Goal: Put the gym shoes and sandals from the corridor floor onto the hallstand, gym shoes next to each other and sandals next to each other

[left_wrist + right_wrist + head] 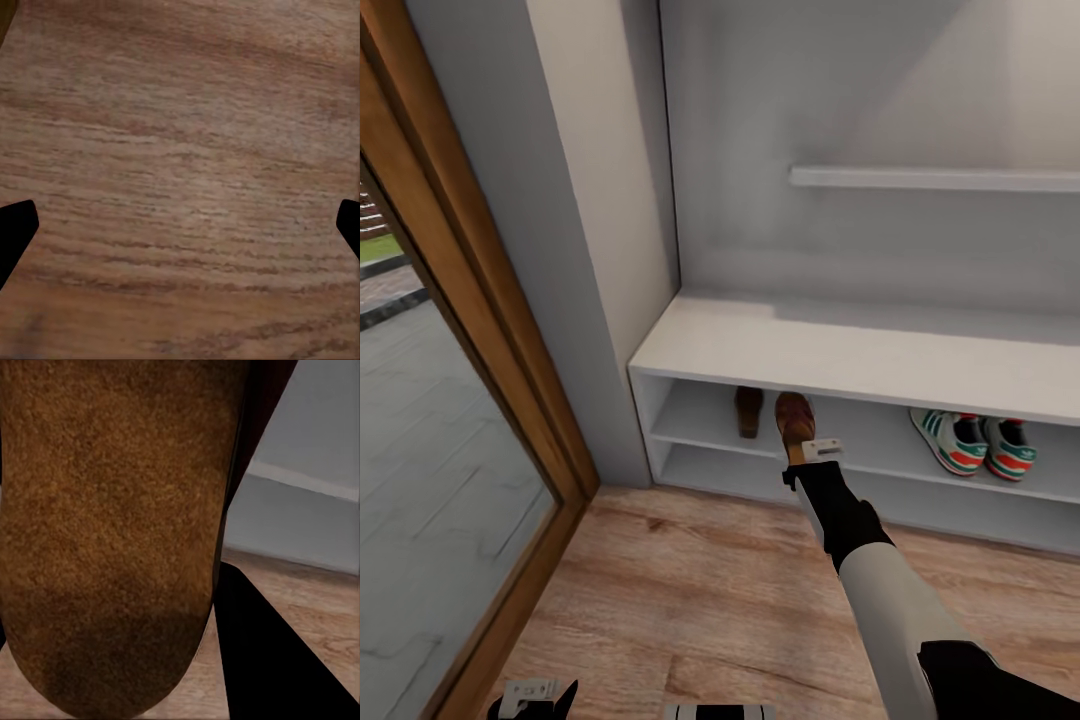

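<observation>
Both gym shoes (972, 443) stand side by side at the right of the upper open tier of the hallstand (840, 350). One sandal (748, 410) lies on the same tier at the left. My right gripper (801, 452) is shut on the second sandal (794, 418), holding it at the tier's front edge just right of the first. In the right wrist view the held sandal's brown sole (112, 532) is close up beside a black finger (262, 660). My left gripper (540, 697) hangs low and open over the corridor floor (180, 150), nothing between its fingers.
A glass door with a wooden frame (490, 330) runs along the left, with grey paving (430, 460) beyond it. A white wall pillar (600, 230) borders the hallstand's left end. A wall shelf (935, 178) hangs above the broad top. Wood floor (690, 600) lies before the rack.
</observation>
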`<state>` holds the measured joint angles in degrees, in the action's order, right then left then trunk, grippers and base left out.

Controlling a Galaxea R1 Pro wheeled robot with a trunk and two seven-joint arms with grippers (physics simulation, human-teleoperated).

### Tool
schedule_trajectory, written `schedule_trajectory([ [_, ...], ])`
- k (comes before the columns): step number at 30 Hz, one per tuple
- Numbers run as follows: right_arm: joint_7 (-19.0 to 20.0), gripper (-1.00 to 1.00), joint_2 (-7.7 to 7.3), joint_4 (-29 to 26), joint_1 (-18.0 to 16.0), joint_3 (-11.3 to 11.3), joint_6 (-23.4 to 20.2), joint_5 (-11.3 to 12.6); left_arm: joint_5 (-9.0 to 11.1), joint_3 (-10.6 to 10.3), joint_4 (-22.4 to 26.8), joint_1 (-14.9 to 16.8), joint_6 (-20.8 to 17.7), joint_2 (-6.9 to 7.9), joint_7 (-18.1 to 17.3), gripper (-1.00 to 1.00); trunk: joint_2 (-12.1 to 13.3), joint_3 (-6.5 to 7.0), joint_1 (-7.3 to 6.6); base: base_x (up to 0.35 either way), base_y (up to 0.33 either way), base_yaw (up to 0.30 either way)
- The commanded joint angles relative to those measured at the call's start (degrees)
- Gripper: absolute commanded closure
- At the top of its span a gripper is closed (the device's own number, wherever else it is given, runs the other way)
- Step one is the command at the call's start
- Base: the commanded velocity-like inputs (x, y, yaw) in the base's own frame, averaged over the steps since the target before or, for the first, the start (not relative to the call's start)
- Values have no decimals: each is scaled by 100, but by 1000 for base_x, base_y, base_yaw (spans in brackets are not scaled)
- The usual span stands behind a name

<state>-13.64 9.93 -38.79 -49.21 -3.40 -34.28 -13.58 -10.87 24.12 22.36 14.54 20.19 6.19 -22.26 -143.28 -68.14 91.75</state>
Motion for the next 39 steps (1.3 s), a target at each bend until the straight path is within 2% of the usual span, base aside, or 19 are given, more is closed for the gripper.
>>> schedule_trajectory([
  [1,-7,100,7,-6,-4,-20,-26,-30,-56,49,-3,3,26,-4,-33,-100,-2,-5,2,322,0,0],
  [11,-7,100,7,-8,-3,-20,-26,-30,-56,49,-3,5,20,-4,-35,-100,-2,-5,2,99,0,0],
  [18,-7,100,7,-7,-1,-20,-26,-30,-56,49,-3,5,20,-4,-33,-100,-2,-5,2,261,0,0],
  [39,-6,100,7,-6,-1,-29,-26,-30,-56,49,-3,5,20,-4,-33,-100,-2,-5,2,96,0,0],
])
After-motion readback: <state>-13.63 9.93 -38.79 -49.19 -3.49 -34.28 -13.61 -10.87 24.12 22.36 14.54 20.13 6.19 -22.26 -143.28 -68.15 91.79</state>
